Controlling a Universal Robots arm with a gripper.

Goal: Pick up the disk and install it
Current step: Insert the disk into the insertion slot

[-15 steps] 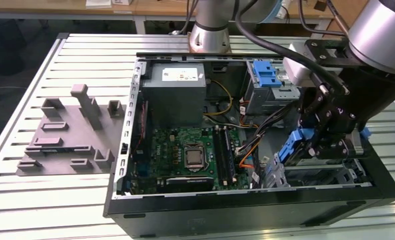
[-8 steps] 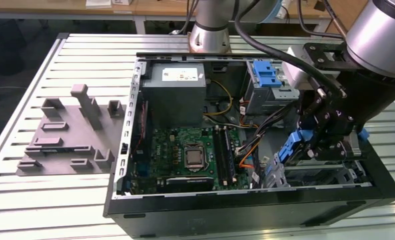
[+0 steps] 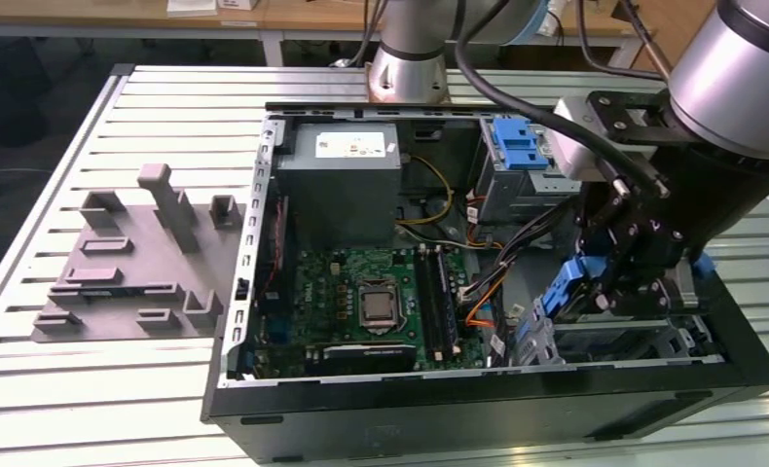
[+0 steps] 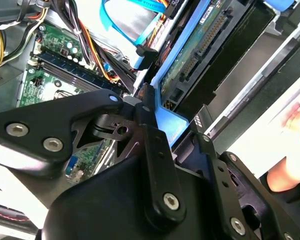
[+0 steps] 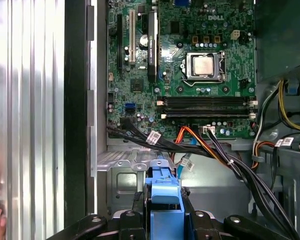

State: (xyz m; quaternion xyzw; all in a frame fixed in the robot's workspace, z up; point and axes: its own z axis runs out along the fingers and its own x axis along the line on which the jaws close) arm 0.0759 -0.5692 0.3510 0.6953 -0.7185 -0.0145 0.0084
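Blue-railed disk (image 4: 200, 55) between gripper (image 3: 618, 297) jaws
Open computer case (image 3: 489, 399) contains one motherboard (image 3: 358, 292), one grey box (image 3: 346, 185), one drive cage (image 3: 521, 180); disk inside it

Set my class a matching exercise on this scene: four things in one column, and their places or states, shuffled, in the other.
1 disk
2 motherboard
3 grey box
4 grey fixture

A on the table, outside the case
B between the gripper jaws
C green, flat in the case
D bears a white sticker

Pairs: 1-B, 2-C, 3-D, 4-A
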